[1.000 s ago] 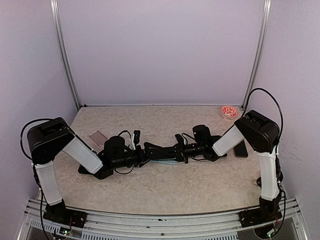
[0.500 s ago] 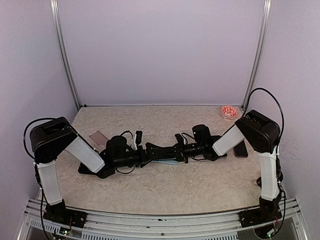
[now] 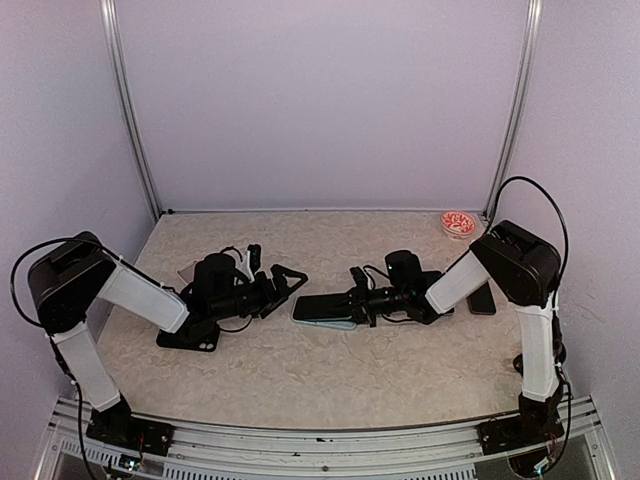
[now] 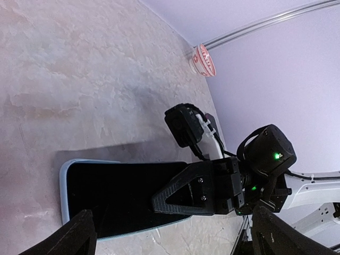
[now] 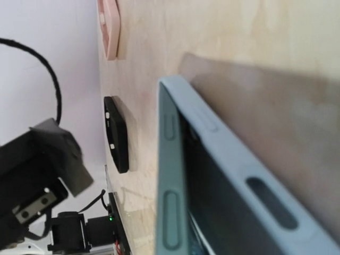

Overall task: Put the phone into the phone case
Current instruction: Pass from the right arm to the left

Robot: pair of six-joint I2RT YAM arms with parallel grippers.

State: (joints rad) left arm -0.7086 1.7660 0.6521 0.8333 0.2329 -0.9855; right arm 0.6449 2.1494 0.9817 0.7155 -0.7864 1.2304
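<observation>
The phone (image 3: 322, 304), black screen up, is askew over the pale blue phone case (image 3: 333, 324) on the table centre. In the left wrist view the phone (image 4: 117, 196) sits askew to the case (image 4: 63, 186). My right gripper (image 3: 360, 298) is shut, and its fingers (image 4: 199, 191) grip the phone's right end. The right wrist view shows the case's side wall (image 5: 170, 212) very close, with the dark phone (image 5: 223, 218) next to it. My left gripper (image 3: 287, 280) stands open just left of the phone, touching nothing.
A pink case (image 3: 193, 272) and a black slab (image 3: 185, 338) lie by the left arm. Another dark phone (image 3: 481, 298) lies at the right. A red-and-white dish (image 3: 458, 223) sits in the back right corner.
The left arm has pulled back to the left, off the phone, with its gripper still open. The right gripper and the phone have stayed in place.
</observation>
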